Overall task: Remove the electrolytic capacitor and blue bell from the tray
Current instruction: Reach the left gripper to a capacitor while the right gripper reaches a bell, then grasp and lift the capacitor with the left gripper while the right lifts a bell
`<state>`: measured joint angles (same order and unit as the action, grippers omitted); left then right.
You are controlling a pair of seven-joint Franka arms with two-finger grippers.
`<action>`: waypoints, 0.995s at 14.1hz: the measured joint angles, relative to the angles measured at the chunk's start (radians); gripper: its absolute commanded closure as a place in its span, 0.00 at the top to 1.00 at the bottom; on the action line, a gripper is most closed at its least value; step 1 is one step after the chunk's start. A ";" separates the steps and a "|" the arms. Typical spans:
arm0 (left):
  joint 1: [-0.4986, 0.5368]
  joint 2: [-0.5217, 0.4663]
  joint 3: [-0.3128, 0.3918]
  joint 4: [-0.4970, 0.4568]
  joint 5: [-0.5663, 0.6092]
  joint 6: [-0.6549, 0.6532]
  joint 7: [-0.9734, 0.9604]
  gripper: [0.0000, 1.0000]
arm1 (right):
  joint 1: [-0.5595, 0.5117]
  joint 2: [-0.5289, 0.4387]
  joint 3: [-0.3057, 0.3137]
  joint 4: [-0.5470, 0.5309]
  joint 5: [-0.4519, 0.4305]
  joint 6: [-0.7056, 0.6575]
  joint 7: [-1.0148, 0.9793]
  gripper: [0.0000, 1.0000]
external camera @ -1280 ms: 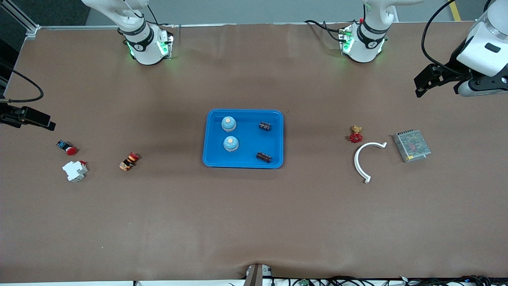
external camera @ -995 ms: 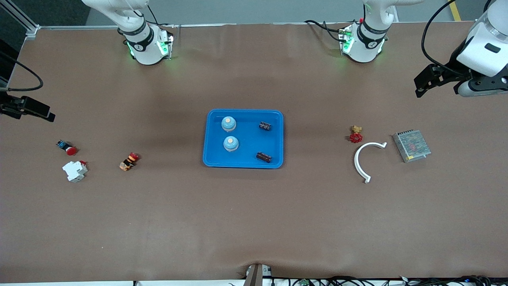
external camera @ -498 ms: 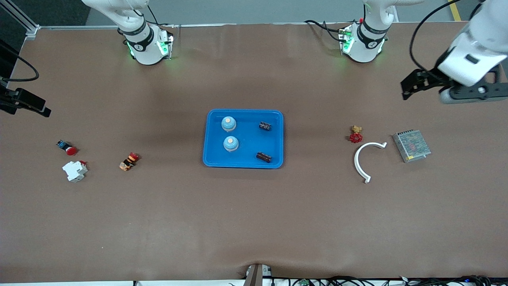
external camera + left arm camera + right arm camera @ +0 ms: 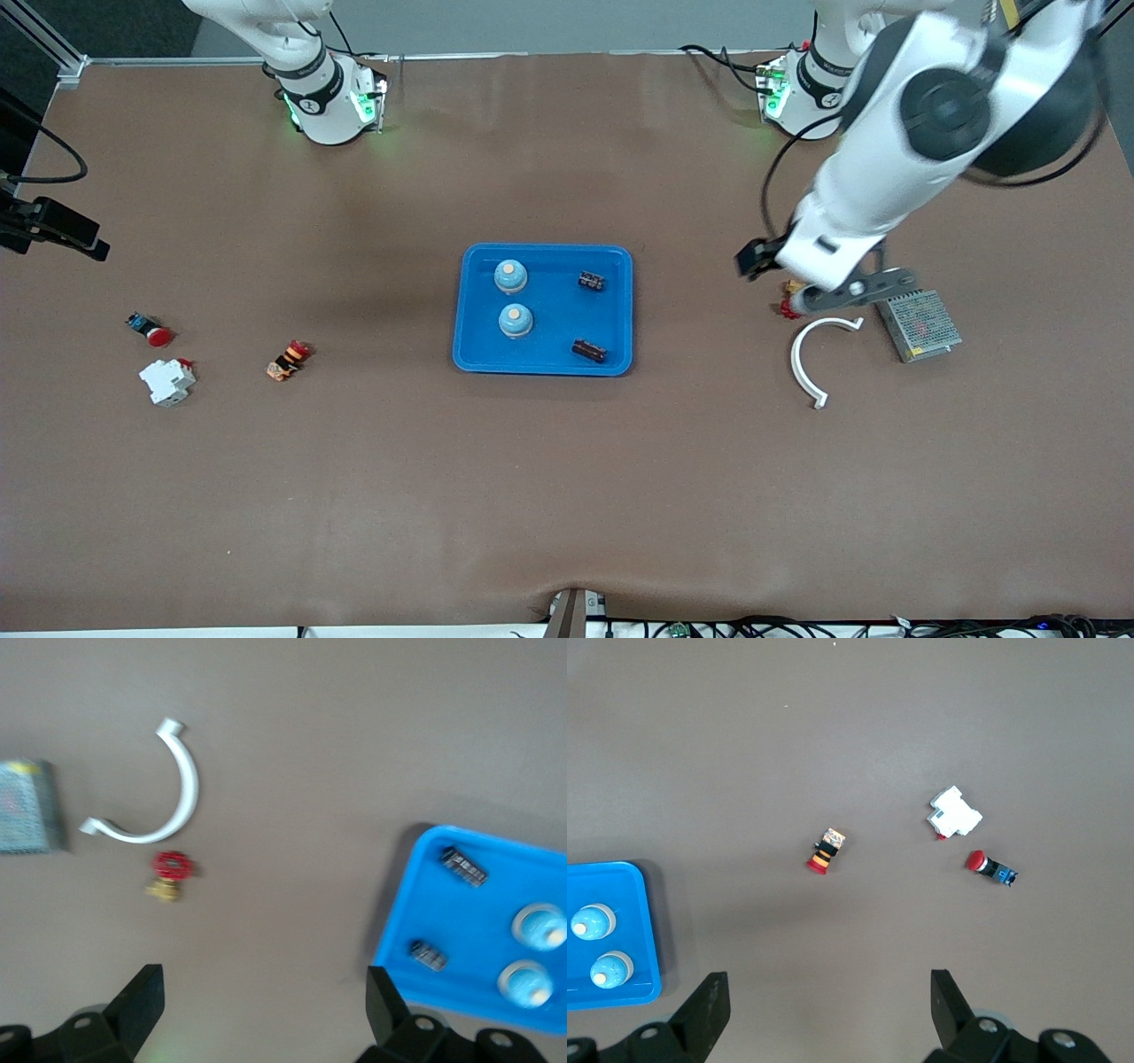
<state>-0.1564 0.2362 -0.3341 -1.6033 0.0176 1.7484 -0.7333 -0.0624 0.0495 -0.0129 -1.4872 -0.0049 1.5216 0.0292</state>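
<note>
A blue tray [image 4: 549, 257] at the table's middle holds two light-blue bells [image 4: 510, 276] [image 4: 516, 320] and two dark capacitors [image 4: 592, 281] [image 4: 589, 351]. My left gripper [image 4: 749, 261] is open and empty, up over the table between the tray and a red valve [image 4: 795, 306]. The left wrist view shows its open gripper [image 4: 263, 1014], the tray [image 4: 469, 912], both capacitors [image 4: 464, 866] [image 4: 429, 955] and both bells [image 4: 538, 926] [image 4: 523, 981]. My right gripper [image 4: 87, 243] is open and empty over the right arm's end of the table. In the right wrist view the open gripper [image 4: 828, 1014] sees the tray's end [image 4: 629, 904] and the bells [image 4: 589, 922] [image 4: 609, 969].
Toward the left arm's end lie the red valve [image 4: 170, 870], a white curved piece [image 4: 804, 382] and a grey metal box [image 4: 919, 325]. Toward the right arm's end lie a red button [image 4: 152, 331], a white breaker [image 4: 166, 382] and a red-orange part [image 4: 288, 359].
My left arm has swung in from the table's end toward the tray, and its gripper is now near the red valve. The right gripper has barely shifted. Nothing on the table has moved.
</note>
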 measured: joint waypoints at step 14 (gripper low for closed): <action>-0.261 0.488 0.001 0.007 0.078 0.664 -0.732 0.86 | 0.311 0.011 0.027 -0.511 0.081 0.456 0.422 1.00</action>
<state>-0.4173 0.7239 -0.3329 -1.5964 0.0955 2.4123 -1.4654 0.2484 0.0602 0.0136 -1.9987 0.0760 1.9773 0.4511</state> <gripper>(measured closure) 0.044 0.000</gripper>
